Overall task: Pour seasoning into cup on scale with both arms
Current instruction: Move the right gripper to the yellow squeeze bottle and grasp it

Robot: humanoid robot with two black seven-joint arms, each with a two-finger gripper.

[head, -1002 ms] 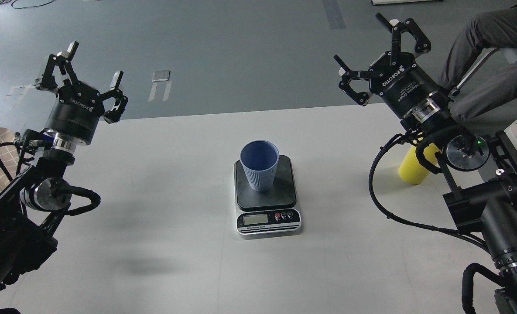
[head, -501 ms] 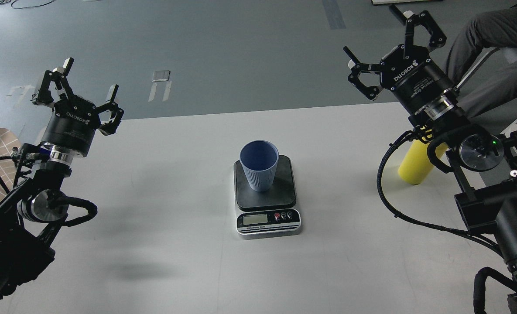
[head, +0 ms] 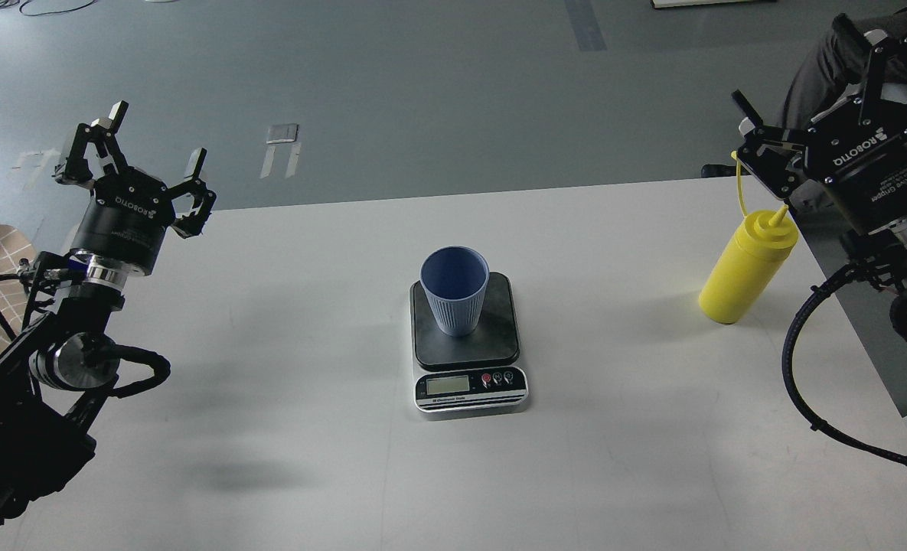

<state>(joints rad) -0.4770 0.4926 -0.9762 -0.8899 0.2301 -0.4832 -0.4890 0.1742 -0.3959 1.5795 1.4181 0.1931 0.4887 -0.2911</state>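
Jaws spread on left gripper [head: 141, 145] and right gripper [head: 813, 84], both empty; ribbed light-blue plastic cup [head: 455, 289] upright on dark-platform scale [head: 468, 348]; yellow squeeze bottle [head: 746, 265] stands beneath right gripper, on matte white table [head: 285, 428]; grey floor [head: 392, 84] beyond.

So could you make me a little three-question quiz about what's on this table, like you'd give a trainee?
1. True or false: the blue cup stands on the scale.
2. Which gripper is nearer the yellow squeeze bottle?
A. left gripper
B. right gripper
C. both equally near
3. Fill in: both grippers are ____ and hold nothing.

Key
1. True; the cup sits upright on the dark platform.
2. B; the bottle stands on the white table at its right side, just below the right gripper and untouched.
3. open
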